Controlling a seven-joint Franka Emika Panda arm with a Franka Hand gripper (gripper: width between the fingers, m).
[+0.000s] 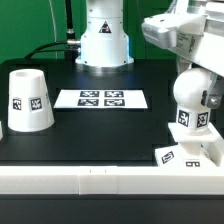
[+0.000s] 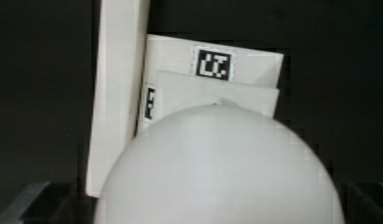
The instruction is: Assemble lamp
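In the exterior view alone, shade (image 1: 30,101) and marker board (image 1: 101,98); gripper (image 1: 190,68) grip around bulb (image 1: 190,103) indiscernible.

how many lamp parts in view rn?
3. Shade stands rim-down on the table at the exterior view's left. Bulb is at that view's right, under the hand. Base lies below the bulb, by the front wall.

Large white rounded bulb (image 2: 206,165) filling the lower middle of the wrist view, smooth and untagged on the side shown. Beyond it, low square base (image 2: 214,80) in white, one black square tag on its face, a second tag partly seen on its side. Beside the base, long white edge strip (image 2: 120,70). Dark desk (image 2: 46,90) around. Claw fingertips (image 2: 37,205) dim, at the corners.
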